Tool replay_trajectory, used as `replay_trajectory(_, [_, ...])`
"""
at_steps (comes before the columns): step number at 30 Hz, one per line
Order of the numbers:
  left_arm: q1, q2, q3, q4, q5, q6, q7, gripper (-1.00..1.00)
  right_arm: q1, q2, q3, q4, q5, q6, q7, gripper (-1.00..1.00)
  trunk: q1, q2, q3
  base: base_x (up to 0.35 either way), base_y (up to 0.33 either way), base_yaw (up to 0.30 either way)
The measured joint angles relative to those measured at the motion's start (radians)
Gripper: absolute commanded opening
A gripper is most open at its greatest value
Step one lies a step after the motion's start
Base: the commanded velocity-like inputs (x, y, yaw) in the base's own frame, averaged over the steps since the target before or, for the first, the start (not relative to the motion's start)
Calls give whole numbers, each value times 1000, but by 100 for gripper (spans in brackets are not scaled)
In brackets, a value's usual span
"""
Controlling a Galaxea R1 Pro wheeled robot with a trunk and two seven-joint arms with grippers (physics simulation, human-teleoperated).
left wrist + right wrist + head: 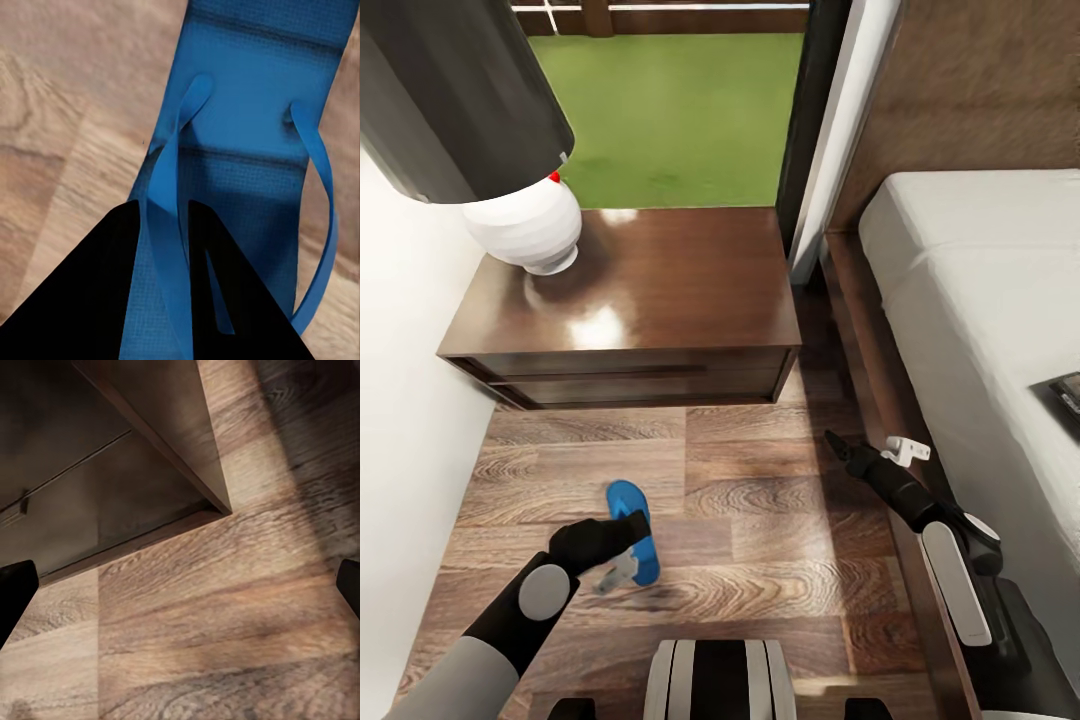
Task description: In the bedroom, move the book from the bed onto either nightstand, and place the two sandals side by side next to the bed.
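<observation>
The left gripper [163, 247] pinches a strap of the blue sandal [630, 530] at 7 o'clock on the floor [760, 520]; lift slowly, keep it flat; the right gripper [840, 445] is spread wide.

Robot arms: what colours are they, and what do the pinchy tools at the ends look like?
Both arms are black with rounded joints and pale grey-white panels. The left tool has a black wrist and black fingers, with a small silvery-grey fitting beside them. The right tool is slim and black, narrowing to a point, with a small white fitting beside it.
</observation>
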Motion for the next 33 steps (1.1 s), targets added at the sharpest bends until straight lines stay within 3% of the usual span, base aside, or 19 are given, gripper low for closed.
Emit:
replay_trajectory(3, [0,0,0,0,38,0,0,-100,0,0,0,0,3,19,-4,100,0,0,0,0,0,0])
replay_trajectory(7, [1,-1,0,0,63,0,0,-100,0,0,-1,0,4,126,-5,100,0,0,0,0,0,0])
replay_trajectory(11, [1,-2,0,0,92,1,1,-100,0,1,0,0,4,203,-6,100,-2,1,15,0,0,0])
replay_trajectory(12, [1,-3,0,0,124,3,1,-100,0,1,0,0,3,218,-6,100,-2,1,19,0,0,0])
replay_trajectory(16, [1,-4,0,0,161,2,4,-100,0,1,0,0,3,224,-6,100,-4,2,35,0,0,0])
replay_trajectory(18, [1,-4,0,0,208,3,18,-100,0,1,0,0,3,225,-6,100,-5,3,42,0,0,0])
replay_trajectory(19, [1,-4,0,0,240,4,34,-100,0,1,0,0,4,225,-6,100,-5,3,46,0,0,0])
replay_trajectory(21, [1,-4,-1,2,351,6,94,-100,0,2,0,0,4,225,-6,100,-6,3,54,0,0,0])
replay_trajectory(24, [1,-3,-1,103,458,1,214,-100,0,2,0,0,6,226,-7,100,-6,3,54,0,0,0])
replay_trajectory(26, [1,-2,0,163,494,0,301,-100,0,2,0,0,6,226,-7,100,-7,3,58,0,0,0])
replay_trajectory(33, [1,-1,0,277,517,-2,480,-100,0,3,0,0,7,226,-7,100,-8,4,70,0,0,0])
